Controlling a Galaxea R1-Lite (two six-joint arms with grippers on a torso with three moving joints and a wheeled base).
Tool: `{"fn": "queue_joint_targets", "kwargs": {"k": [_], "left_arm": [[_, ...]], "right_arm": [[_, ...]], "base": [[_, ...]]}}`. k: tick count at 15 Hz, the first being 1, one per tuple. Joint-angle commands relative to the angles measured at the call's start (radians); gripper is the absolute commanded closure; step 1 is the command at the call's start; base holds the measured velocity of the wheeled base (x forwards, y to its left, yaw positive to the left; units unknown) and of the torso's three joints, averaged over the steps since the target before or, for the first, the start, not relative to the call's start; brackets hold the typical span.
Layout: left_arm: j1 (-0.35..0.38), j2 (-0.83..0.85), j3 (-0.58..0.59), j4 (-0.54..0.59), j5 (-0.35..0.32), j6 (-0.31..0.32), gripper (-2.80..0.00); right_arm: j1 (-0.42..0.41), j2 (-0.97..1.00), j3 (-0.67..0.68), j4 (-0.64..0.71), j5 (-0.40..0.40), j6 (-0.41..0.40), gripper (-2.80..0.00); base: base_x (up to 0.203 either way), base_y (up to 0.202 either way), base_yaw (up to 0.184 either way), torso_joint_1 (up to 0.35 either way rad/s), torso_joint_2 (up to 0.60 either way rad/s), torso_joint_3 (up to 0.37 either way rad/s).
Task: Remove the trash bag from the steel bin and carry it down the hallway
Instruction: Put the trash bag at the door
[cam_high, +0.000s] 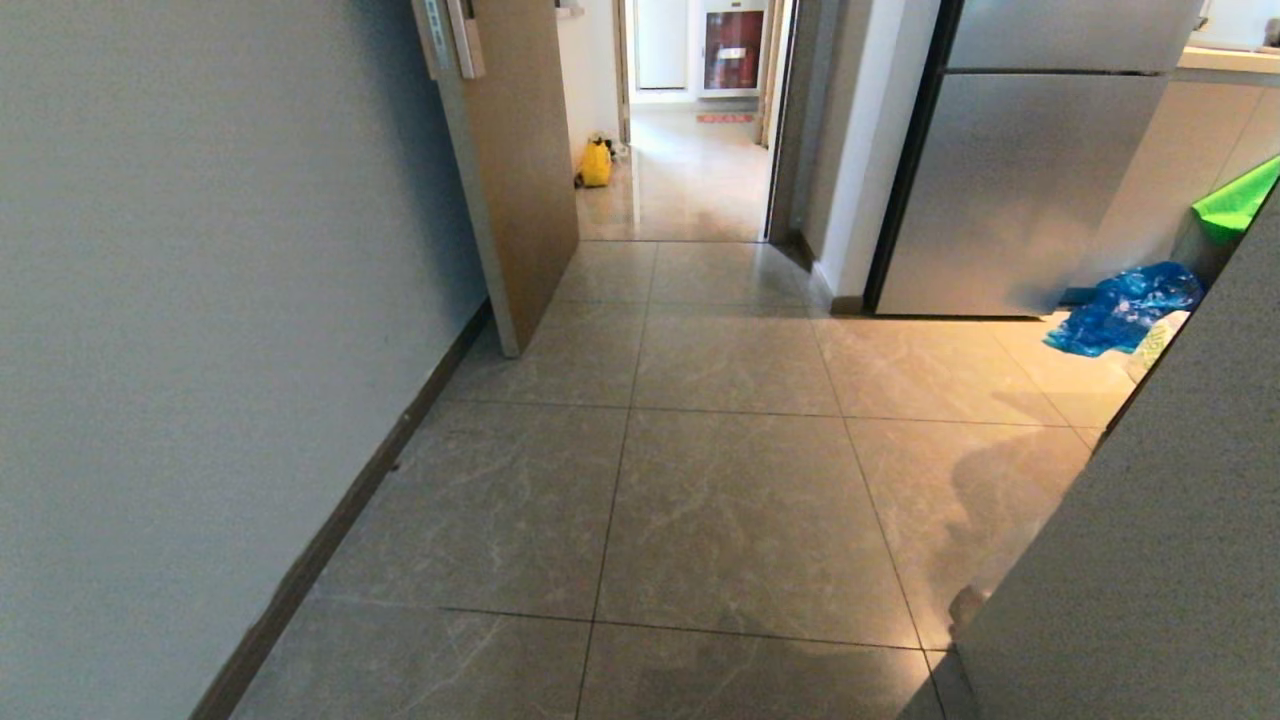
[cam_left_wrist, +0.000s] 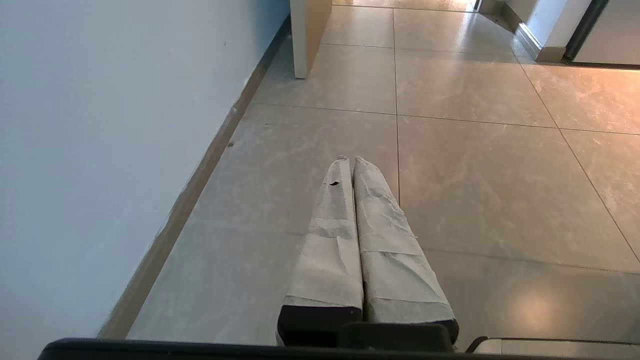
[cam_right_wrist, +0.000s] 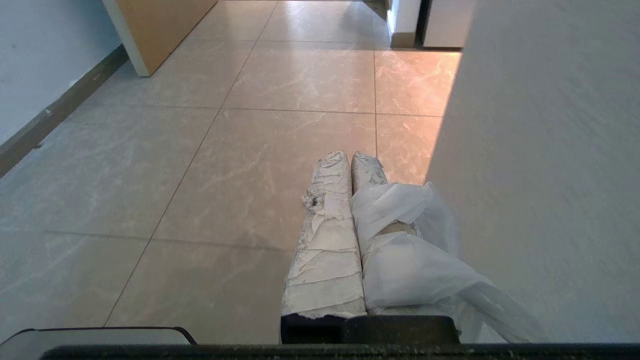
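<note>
- Grey marbled floor tiles (cam_high: 720, 520) with brown skirting run ahead to an open wooden door (cam_high: 520, 170); beyond that door lies a brighter passage (cam_high: 690, 180), which I take to be the hallway.
- Right of the door stands a steel refrigerator (cam_high: 1010, 190), with a crumpled blue bag (cam_high: 1125, 308) on the floor at its foot and something green (cam_high: 1240, 200) further right. A yellow bag (cam_high: 596, 163) sits just past the door.
- No steel bin shows in any view, so its place cannot be told.
- Left gripper (cam_left_wrist: 349, 161): tape-wrapped fingers pressed together, nothing between them, hanging over the tiles near the left wall (cam_left_wrist: 100, 150).
- Right gripper (cam_right_wrist: 348, 156): fingers clenched, with thin white plastic film (cam_right_wrist: 410, 240) draped over one finger. Whether it is pinched between the fingers or merely hanging cannot be told; I take it to be part of the trash bag.
- Judged step: carrying the trash bag toward the hallway. The base would do well to drive on toward the open door, keeping clear of the grey panel (cam_high: 1150, 540) close on the right.
- No readable writing or brand; a red-fronted cabinet (cam_high: 733, 50) far beyond the door is too small to read.
</note>
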Motion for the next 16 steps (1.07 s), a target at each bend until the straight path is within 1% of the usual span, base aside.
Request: {"fn": "queue_joint_targets", "kwargs": {"k": [1,16], "left_arm": [[0.0,0.0,0.0,0.0,0.0,-0.001,0.0],[0.0,0.0,0.0,0.0,0.0,-0.001,0.0]], "right_arm": [[0.0,0.001,0.002,-0.002,0.001,0.0,0.0],[0.0,0.001,0.002,-0.002,0.001,0.0,0.0]], "base": [[0.188,0.0,-0.004,-0.002,0.01,0.003],[0.19,0.0,0.001,0.002,0.0,0.001]]}}
